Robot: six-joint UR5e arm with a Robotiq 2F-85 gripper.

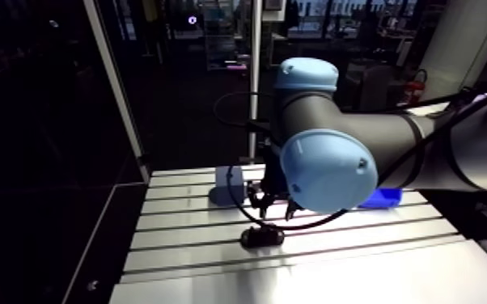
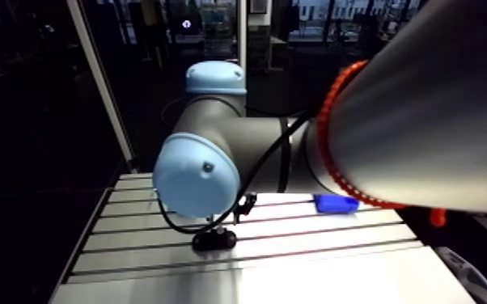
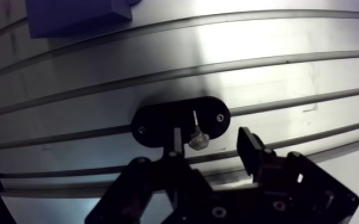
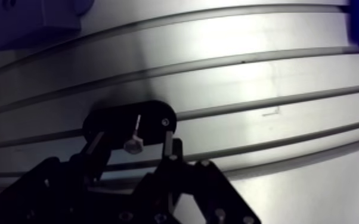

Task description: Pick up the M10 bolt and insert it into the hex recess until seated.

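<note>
A black oval fixture plate point(image 3: 179, 122) with two screws lies across a table slot; the arm view shows the fixture plate point(image 1: 263, 236) under the wrist. The small silver bolt point(image 3: 197, 136) is over the plate's near edge, its head towards the wrist camera and its thin shank pointing down at the plate. My gripper point(image 3: 213, 146) hangs just above, open. Its black fingers point(image 3: 250, 146) stand either side of the bolt head with clear gaps and do not touch it. The hex recess itself cannot be made out.
A blue-grey block point(image 3: 74, 15) stands on the slotted aluminium table point(image 3: 289, 83) beyond the plate. A blue bin point(image 1: 380, 196) sits at the table's far right. The arm's elbow point(image 1: 328, 170) hides much of the table in the arm view.
</note>
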